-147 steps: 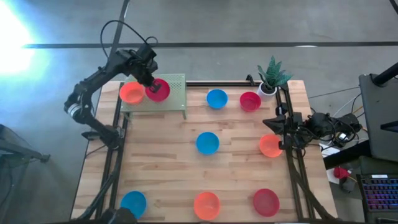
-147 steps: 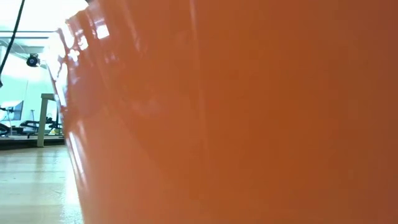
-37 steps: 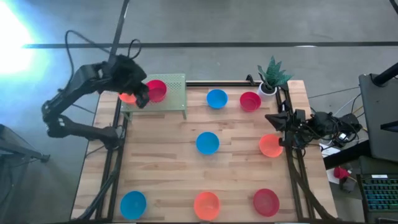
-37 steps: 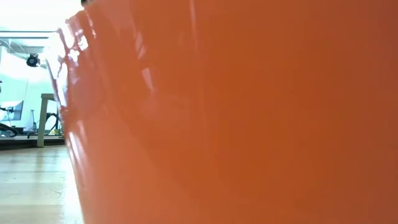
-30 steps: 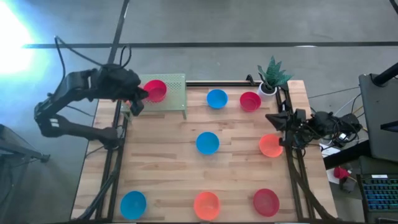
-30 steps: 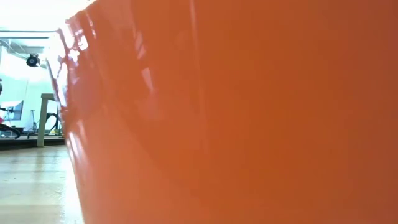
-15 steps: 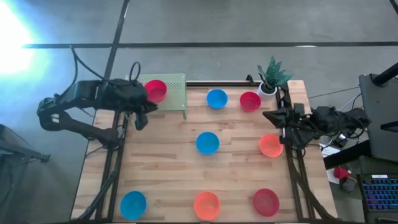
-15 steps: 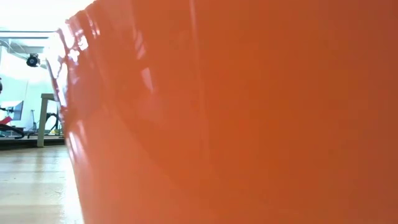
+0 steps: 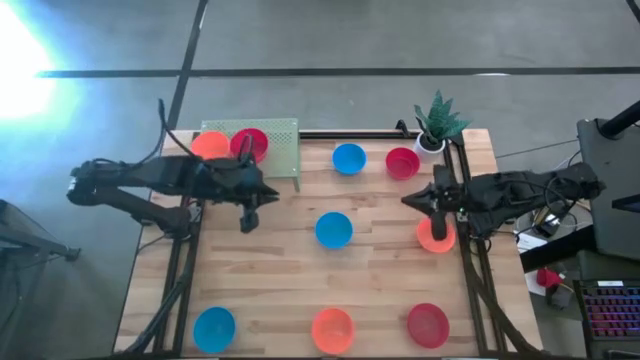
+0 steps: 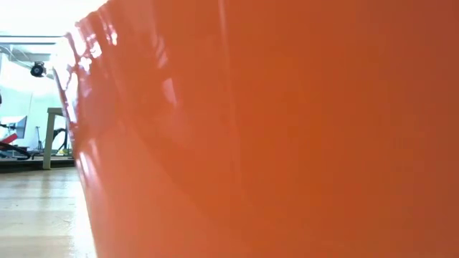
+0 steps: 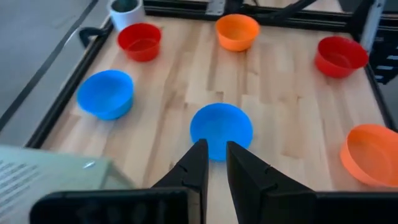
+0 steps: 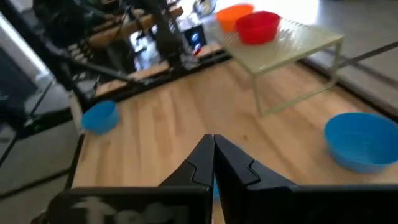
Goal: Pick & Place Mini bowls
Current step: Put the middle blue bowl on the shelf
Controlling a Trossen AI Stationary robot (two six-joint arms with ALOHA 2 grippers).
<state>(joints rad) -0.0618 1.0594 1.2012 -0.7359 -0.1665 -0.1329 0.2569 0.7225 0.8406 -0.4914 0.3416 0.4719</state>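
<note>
Nine mini bowls show in the high view. An orange bowl (image 9: 210, 145) and a red bowl (image 9: 250, 145) sit on a pale green rack (image 9: 280, 135) at the far left. The others stand on the wooden table: blue (image 9: 348, 158), red (image 9: 402, 162), blue at the centre (image 9: 333, 229), orange (image 9: 435, 237), blue (image 9: 214, 326), orange (image 9: 332, 328) and red (image 9: 427, 325). My left gripper (image 9: 250, 222) is empty, just near of the rack; its fingers (image 11: 214, 165) stand a narrow gap apart and point at the centre blue bowl (image 11: 221, 127). My right gripper (image 9: 406, 200) is shut (image 12: 213, 149) and empty, over the table beside the right-edge orange bowl.
A white plant pot (image 9: 432, 140) stands at the far right corner. Black frame rails run along the table's left and right edges. The near orange bowl's wall (image 10: 287, 143) fills most of the low view. Bare wood lies between the rack and the centre blue bowl.
My left gripper has left the rack and gone toward the table's near and right side, toward the centre blue bowl, the arm stretching out high; the orange and red bowls stay on the rack. My right gripper has gone toward the table's left, in over the table.
</note>
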